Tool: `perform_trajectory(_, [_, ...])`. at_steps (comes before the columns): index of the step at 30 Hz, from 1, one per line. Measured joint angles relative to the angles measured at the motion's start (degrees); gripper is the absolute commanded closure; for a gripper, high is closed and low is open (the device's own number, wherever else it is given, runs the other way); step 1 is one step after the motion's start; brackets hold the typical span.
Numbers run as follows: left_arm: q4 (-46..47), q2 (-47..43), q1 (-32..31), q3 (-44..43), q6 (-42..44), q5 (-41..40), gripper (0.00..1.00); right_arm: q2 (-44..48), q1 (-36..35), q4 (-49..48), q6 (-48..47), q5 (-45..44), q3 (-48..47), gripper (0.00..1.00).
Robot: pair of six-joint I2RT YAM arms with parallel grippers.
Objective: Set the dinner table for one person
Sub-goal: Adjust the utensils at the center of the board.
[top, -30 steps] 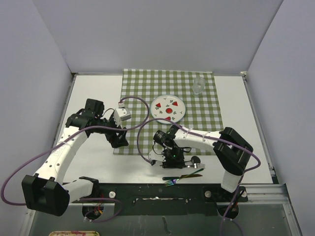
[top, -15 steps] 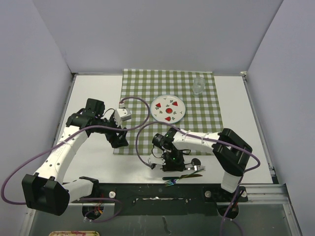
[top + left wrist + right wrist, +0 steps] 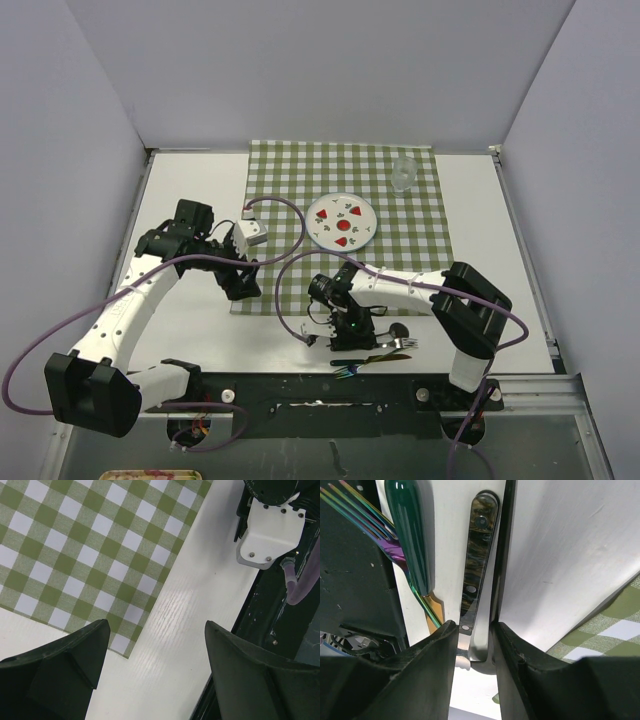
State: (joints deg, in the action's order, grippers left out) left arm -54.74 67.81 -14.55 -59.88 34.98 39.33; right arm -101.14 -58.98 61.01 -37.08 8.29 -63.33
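Only the wrist view shows my right pincer [image 3: 474,630] part open over a marbled handle [image 3: 479,550]. My left pincer [image 3: 156,650] hangs released

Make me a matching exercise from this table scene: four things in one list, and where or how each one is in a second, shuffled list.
Things:
1. strawberry-patterned plate
2. clear cup
3. left gripper
4. dark-handled utensil

Places or states:
A. under the right gripper
B. at a far corner of the checked cloth
C. open and empty
D. near the middle of the checked cloth

Pairs: 1-D, 2-B, 3-C, 4-A
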Motion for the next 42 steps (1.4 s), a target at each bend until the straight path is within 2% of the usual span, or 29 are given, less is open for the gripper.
perform_trajectory(16, [-0.33,0.00,0.00,0.00,0.04,-0.13,0.24,0.00,0.00,-3.41,0.57,-4.61,-0.28,0.64])
perform_trajectory(29, [-0.79,0.07,0.00,-0.79,0.04,-0.11,0.24,5.62,-0.02,0.96,1.38,-1.27,-2.27,0.61])
perform_trajectory(42, [-0.81,0.72,-0.15,-1.38,0.04,-0.11,0.24,4.31,-0.79,2.14,2.05,1.88,-0.72,0.62])
